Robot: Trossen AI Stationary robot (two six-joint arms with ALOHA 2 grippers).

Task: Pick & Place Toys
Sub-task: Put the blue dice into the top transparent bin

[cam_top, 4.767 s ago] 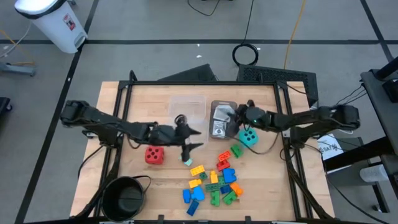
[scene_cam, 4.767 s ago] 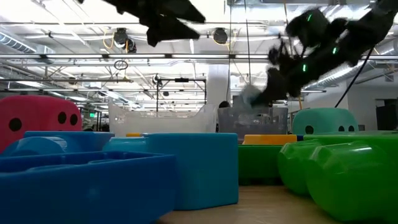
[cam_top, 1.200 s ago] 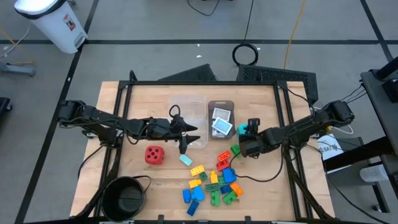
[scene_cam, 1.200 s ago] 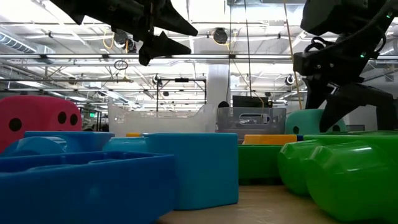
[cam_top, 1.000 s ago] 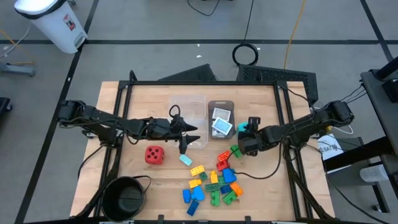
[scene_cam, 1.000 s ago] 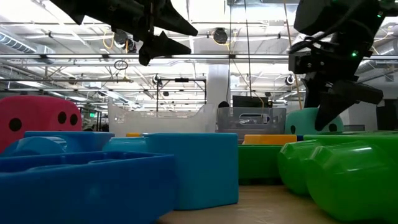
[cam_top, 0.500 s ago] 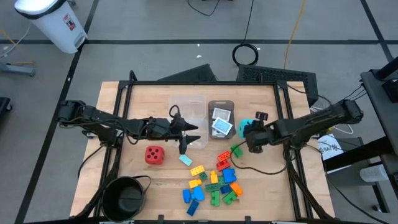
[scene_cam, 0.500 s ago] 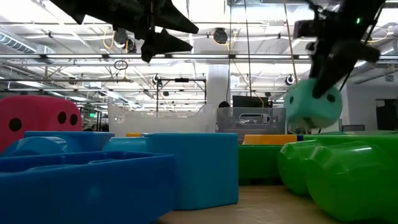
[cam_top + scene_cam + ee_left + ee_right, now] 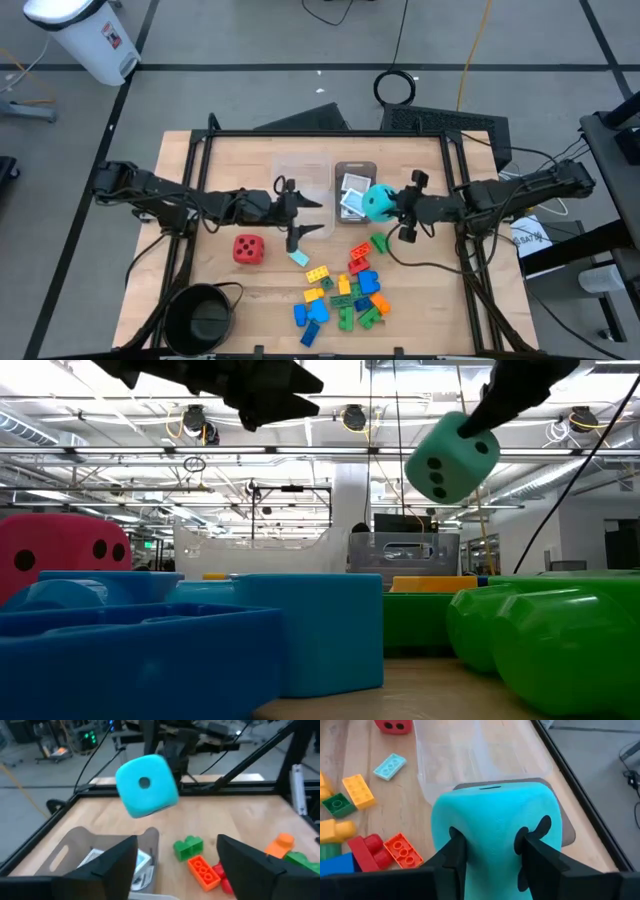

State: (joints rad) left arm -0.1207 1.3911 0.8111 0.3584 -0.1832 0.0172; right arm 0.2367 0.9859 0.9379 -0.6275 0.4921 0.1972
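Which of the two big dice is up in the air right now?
The teal die, pinched in the right gripper above the grey tray. The red die sits on the table, untouched, near the left gripper.

The right arm reaches in high from the table's right edge (image 9: pixel 452 180), its forearm nearly level, and the right gripper (image 9: pixel 388 205) is clamped on the teal die (image 9: pixel 377 201), one finger (image 9: pixel 454 851) pressed on each flank (seen from its wrist). The left arm stretches from the table's left side, its left gripper (image 9: pixel 312 216) hanging with fingers spread apart above the tabletop.
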